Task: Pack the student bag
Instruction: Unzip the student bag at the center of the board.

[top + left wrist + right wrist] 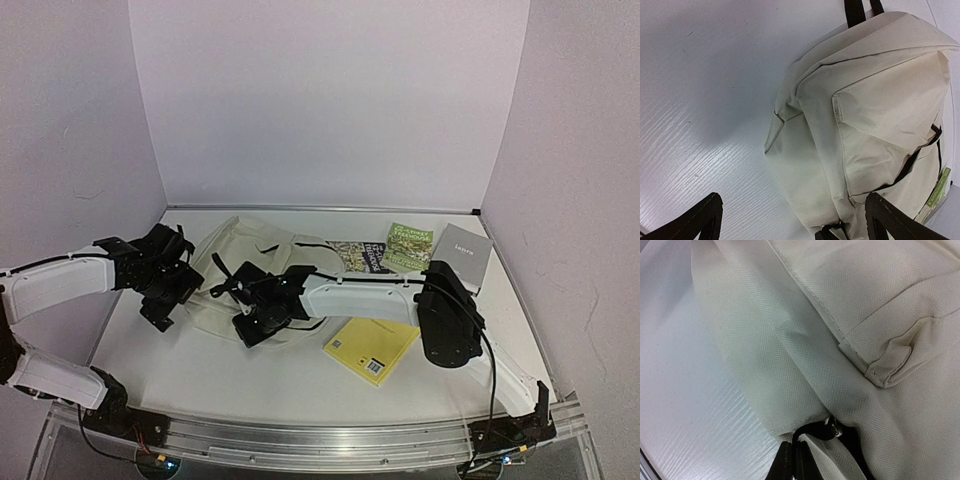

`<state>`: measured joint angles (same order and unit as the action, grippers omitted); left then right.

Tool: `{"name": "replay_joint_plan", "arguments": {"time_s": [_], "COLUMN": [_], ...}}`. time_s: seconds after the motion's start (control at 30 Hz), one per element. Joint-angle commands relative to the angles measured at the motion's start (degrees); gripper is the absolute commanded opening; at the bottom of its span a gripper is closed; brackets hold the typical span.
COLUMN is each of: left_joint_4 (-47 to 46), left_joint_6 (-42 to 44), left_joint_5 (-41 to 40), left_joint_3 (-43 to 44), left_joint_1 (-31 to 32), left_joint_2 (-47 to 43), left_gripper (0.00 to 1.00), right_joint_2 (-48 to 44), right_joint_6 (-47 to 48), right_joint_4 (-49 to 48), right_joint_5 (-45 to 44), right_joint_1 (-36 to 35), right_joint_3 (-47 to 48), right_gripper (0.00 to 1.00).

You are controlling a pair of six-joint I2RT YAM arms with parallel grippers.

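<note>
The large, soft cream fabric student bag (235, 250) lies flat, left of centre. It is judged limp and light, likely to sag. Its black zipper pull (814, 430), at the near edge, appears pinched in the tightly closed right gripper (792, 447). The left gripper (160, 302) is spread wide at its left side.
</note>
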<state>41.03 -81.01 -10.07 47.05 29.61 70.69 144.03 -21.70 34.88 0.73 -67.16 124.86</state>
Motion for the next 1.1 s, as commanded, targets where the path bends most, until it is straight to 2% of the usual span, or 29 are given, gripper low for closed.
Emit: {"name": "replay_joint_plan", "arguments": {"time_s": [0.0, 0.23, 0.47, 0.67, 0.87, 1.07], "left_joint_4": [-2.81, -9.70, -26.23, -29.65, -32.66, -28.78], "left_joint_6": [0.63, 2.89, 4.82, 4.99, 3.95, 3.23], "left_joint_5": [1.42, 5.56, 9.89, 9.85, 9.89, 7.67], "left_joint_3": [-1.21, -4.48, -11.43, -11.84, -13.11, -12.25], "left_joint_1": [-0.25, -0.21, -0.16, -0.23, -0.25, -0.34], "left_joint_2": [-0.67, 2.57, 5.63, 9.78, 12.54, 11.93], "left_gripper": [0.99, 0.99, 1.00, 0.95, 0.82, 0.55], "right_joint_2": [-1.05, -5.10, -7.00, -7.18, -8.72, -10.22], "right_joint_6": [0.34, 2.30, 5.06, 5.46, 5.26, 5.70], "right_joint_4": [0.07, 0.06, 0.06, 0.03, 0.00, 0.01], "right_joint_5": [-0.73, 1.92, 6.83, 10.04, 10.99, 9.94], "right_joint_1": [0.38, 1.11, 1.84, 2.71, 3.22, 3.47], "right_joint_3": [0.74, -0.21, -1.30, -2.73, -4.78, -7.34], "right_gripper": [0.00, 0.00, 0.00, 0.00, 0.00, 0.00]}}
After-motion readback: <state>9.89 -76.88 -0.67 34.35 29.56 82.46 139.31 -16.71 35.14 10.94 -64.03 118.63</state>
